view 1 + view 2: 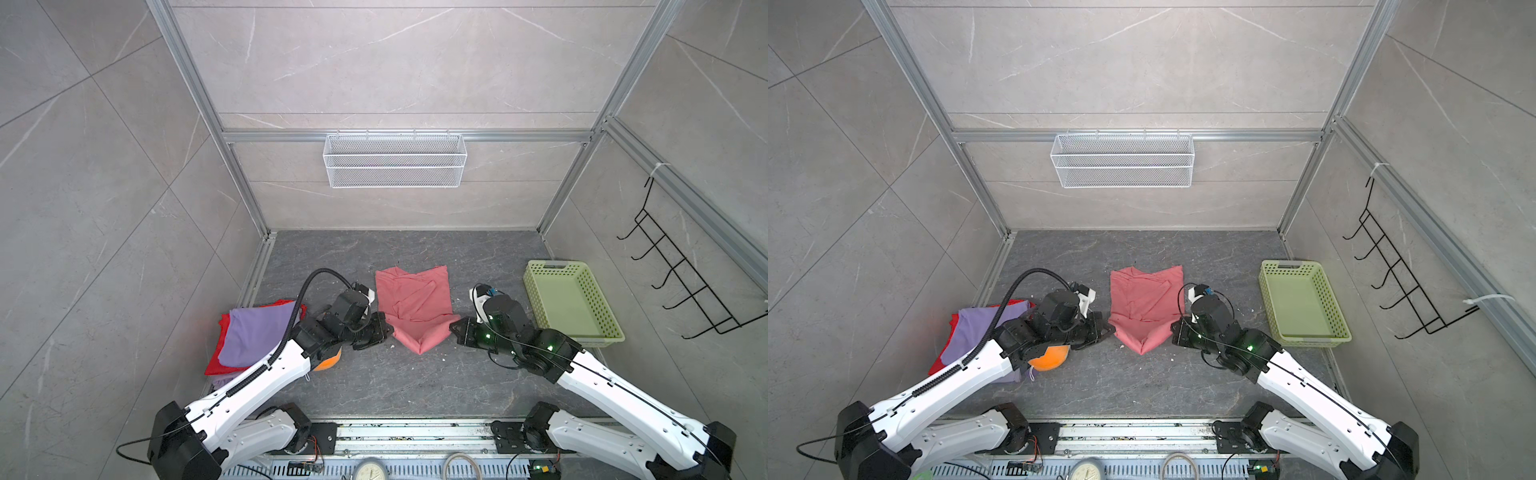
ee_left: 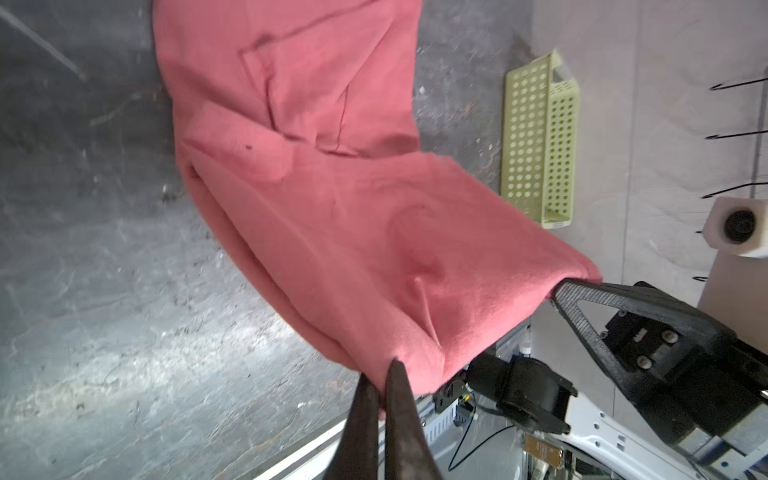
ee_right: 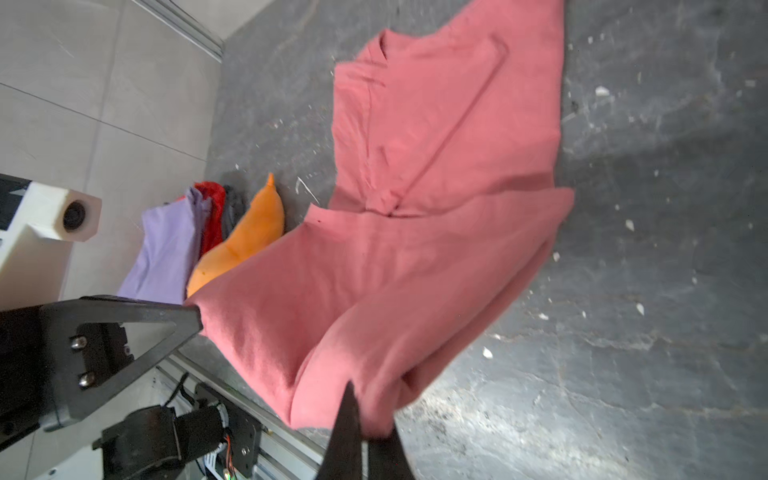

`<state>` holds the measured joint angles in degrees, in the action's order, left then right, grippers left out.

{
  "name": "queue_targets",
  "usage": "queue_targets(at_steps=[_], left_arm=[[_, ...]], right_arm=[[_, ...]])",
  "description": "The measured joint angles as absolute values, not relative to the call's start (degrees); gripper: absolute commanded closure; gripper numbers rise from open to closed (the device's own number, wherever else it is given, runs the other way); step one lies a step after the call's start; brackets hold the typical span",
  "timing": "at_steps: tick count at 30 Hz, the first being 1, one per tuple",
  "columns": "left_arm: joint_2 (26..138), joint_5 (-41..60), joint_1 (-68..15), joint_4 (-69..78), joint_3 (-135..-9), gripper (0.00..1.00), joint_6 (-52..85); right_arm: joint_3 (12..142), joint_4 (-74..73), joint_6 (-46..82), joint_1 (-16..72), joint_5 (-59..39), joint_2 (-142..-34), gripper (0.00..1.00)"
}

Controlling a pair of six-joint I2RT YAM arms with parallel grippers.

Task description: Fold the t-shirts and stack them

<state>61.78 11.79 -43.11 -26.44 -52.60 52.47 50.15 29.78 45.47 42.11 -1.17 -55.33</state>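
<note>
Progress: partial. Salmon-pink t-shirt [image 1: 413, 309] on tabletop near pale green basket [image 1: 569, 303], between basket and pile of lavender t-shirt [image 1: 253, 336] over red t-shirt [image 1: 214, 361]. Pink shirt's sides appear folded inward; near hem held off table. Left gripper [image 1: 386, 328] clamped on hem corner farther from basket, right gripper [image 1: 457, 326] clamped on corner nearer basket. Judged outstanding: end-over fold, then transfer to pile. Wrist views confirm cloth pinched between jaws; top views too coarse. Right wrist view shows orange plush toy [image 3: 245, 237] beside pile.
</note>
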Motion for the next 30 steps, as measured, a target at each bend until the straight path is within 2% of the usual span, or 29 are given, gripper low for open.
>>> queue_targets(at_steps=[5, 9, 16, 25, 30], left_arm=[[66.4, 10.5, -41.6, -25.6, -59.6, 1.00, 49.1], [74.2, 10.6, -38.4, -23.4, -62.1, 1.00, 47.7], [85.0, 11.6, -30.4, -20.7, -65.5, 1.00, 46.9], [88.5, 16.9, -26.7, -18.0, -67.7, 1.00, 46.9], [85.3, 20.4, -27.1, -16.3, -63.1, 1.00, 47.9]], right_arm=[[59.5, 28.6, 42.7, 42.1, 3.6, -65.2, 1.00], [64.1, 28.0, 41.2, 42.0, 6.7, -73.1, 1.00], [69.0, 24.4, 41.1, 38.4, 6.6, -84.4, 1.00], [67.7, 23.2, 42.8, 36.7, 5.0, -85.4, 1.00], [61.5, 23.3, 44.2, 36.6, 2.2, -80.5, 1.00]])
